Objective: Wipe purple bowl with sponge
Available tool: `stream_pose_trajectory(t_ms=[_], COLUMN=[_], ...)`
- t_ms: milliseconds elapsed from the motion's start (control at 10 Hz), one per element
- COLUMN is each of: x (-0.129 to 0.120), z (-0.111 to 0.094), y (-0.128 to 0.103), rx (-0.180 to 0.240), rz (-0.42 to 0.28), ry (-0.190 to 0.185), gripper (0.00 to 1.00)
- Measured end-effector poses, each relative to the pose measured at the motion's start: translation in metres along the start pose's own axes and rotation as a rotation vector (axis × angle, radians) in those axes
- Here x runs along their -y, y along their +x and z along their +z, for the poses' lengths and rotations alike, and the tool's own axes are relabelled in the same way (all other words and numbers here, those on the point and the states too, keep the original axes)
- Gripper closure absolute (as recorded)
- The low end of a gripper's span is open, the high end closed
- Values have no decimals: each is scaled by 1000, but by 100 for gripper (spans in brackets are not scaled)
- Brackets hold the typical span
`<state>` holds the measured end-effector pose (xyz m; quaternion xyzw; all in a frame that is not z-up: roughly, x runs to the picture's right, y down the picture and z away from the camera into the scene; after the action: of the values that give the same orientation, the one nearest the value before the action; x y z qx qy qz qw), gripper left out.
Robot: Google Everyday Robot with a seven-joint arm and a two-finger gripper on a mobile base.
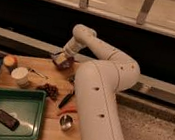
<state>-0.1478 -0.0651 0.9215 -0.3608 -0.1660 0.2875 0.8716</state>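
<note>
The purple bowl sits at the far edge of the wooden table, left of the arm's big white body. My gripper reaches down from the white forearm and is right at the bowl's rim and inside. It is shut on the sponge, a small pale yellow block pressed against the bowl. The gripper and sponge hide most of the bowl's inside.
A green tray at the front left holds a dark rectangular block. A white cup and an orange fruit stand at the left. Dark grapes, a dark utensil and a metal cup lie near the arm.
</note>
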Motion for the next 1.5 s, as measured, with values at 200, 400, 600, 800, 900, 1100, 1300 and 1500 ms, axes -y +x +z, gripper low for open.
stream_pose_trajectory(t_ms=[200,400,600,800,900,1100,1300,1500], x=[5,18,28,38,43,51,50,42], z=[2,1,-1,-5,-6,-5,2,4], y=[3,9,12,18,17,8,-9,-17], rx=[-39,-61,-78,-65,-37,46,152,204], rz=[-7,4,19,51,67,92,89,79], ry=[2,20,41,57,62,67,59,39], gripper=[86,86,86,86,86,86,86,86])
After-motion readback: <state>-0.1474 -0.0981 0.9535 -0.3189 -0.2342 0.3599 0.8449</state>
